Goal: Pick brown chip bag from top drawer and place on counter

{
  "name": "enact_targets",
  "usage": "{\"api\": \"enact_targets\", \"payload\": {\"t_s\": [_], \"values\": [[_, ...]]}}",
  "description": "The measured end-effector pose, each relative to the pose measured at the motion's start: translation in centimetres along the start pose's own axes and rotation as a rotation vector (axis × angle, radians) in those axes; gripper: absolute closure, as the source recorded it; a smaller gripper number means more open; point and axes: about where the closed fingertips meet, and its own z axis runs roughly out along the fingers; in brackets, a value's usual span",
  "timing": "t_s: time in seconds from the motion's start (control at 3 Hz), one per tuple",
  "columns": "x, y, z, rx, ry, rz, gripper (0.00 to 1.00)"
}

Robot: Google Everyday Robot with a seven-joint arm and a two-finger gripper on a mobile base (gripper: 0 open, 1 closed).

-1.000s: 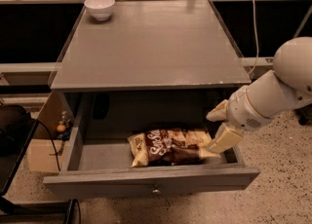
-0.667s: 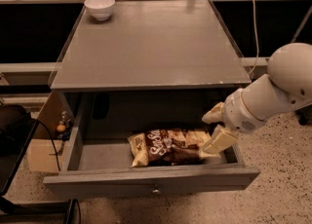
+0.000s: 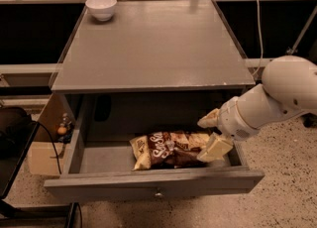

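The brown chip bag [image 3: 168, 150] lies flat in the open top drawer [image 3: 153, 185], toward its right half, its white script facing up. My gripper [image 3: 210, 135] is inside the drawer at the bag's right end. Its two cream fingers [image 3: 214, 147] are spread, one behind the bag's end and one in front of it, close to it. The white arm reaches in from the right over the drawer's right wall. The grey counter [image 3: 153, 48] is above the drawer.
A white bowl [image 3: 101, 7] stands at the counter's back left corner. A white cable hangs behind the counter's right side. A cardboard box and dark objects sit on the floor to the left of the cabinet. Speckled floor lies to the right.
My gripper has moved a little to the left and down, closer onto the bag's right end. The bag and drawer have not moved.
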Motion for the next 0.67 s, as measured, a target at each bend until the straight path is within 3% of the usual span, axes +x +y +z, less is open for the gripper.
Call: {"api": "enact_targets", "payload": {"t_s": [0.67], "values": [[0.1, 0.0, 2.4, -0.007, -0.027, -0.007, 0.34]]}}
